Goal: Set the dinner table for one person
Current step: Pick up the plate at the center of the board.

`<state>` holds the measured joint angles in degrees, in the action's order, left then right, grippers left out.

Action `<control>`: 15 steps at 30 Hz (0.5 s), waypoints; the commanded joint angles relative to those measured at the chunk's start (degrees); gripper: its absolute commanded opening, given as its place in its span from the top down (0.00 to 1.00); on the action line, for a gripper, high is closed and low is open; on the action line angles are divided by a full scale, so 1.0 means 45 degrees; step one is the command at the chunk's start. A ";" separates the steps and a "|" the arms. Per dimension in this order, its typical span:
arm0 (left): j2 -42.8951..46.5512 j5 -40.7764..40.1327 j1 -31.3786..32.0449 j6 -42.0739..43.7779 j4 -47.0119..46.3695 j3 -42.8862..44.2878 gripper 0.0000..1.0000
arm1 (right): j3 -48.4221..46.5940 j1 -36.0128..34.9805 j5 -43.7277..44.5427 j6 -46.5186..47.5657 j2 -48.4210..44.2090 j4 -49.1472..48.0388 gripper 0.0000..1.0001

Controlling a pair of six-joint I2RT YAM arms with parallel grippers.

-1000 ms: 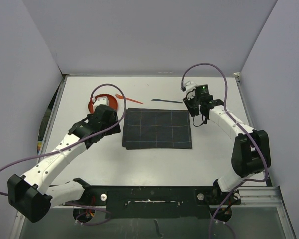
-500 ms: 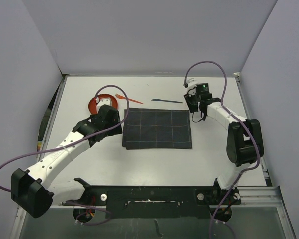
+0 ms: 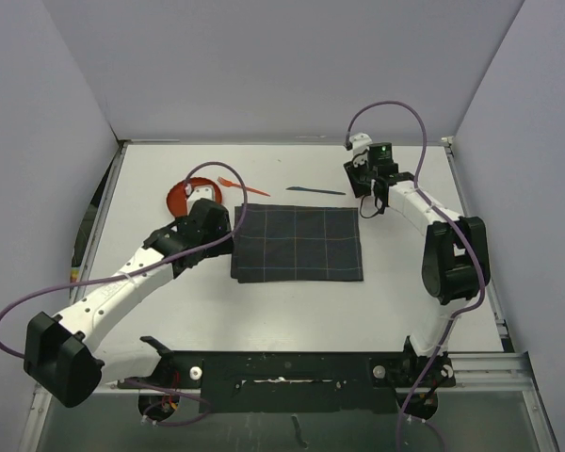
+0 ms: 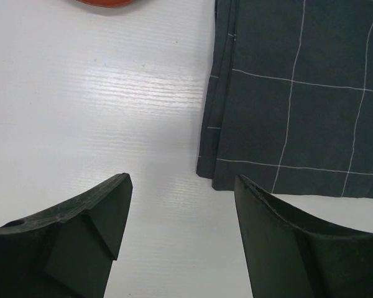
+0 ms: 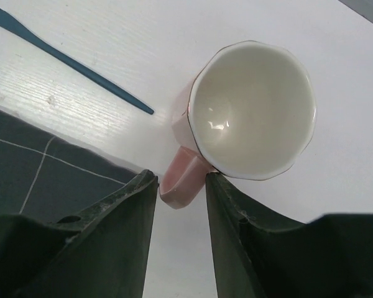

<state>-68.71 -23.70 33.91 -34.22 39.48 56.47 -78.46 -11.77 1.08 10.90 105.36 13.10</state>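
The dinner table [image 3: 405, 282] is a white top holding a dark grid-lined mat [image 3: 298, 243] in the middle. A pink cup [image 5: 252, 105] with a white inside stands upright on it. My right gripper [image 5: 180, 180] straddles the cup's handle [image 5: 185, 169], slightly open, with a thin gap at the left finger [image 5: 137, 205]. From above, the right gripper [image 3: 364, 184] hides the cup. My left gripper [image 4: 181, 183] is open and empty over bare table beside the mat's corner [image 4: 206, 171]; from above, the left gripper [image 3: 210, 218] sits just left of the mat.
A red plate [image 3: 181, 193] lies far left, with an orange utensil [image 3: 243, 186] next to it. A blue utensil [image 3: 315, 190] lies behind the mat, left of the cup [image 5: 68, 62]. Walls close in the back and sides. The arm bases stand along the near edge.
The right arm has reached farther back and slightly left. The left gripper has barely moved.
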 commanded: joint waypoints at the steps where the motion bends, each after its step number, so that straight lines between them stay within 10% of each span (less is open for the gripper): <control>1: -0.0472 0.0315 0.0202 -0.0370 -0.1350 -0.0255 0.34 | -0.0358 0.0257 -0.0234 -0.0082 0.0009 -0.0615 0.62; 15: -0.1104 0.0065 0.0708 -0.0177 -0.1500 0.0029 0.35 | -0.0161 0.0256 -0.0445 -0.0204 -0.0233 -0.0632 0.63</control>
<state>-73.45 -22.26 36.29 -35.35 35.90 54.96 -78.43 -10.85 -0.47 10.35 105.80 13.26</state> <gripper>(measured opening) 0.652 0.378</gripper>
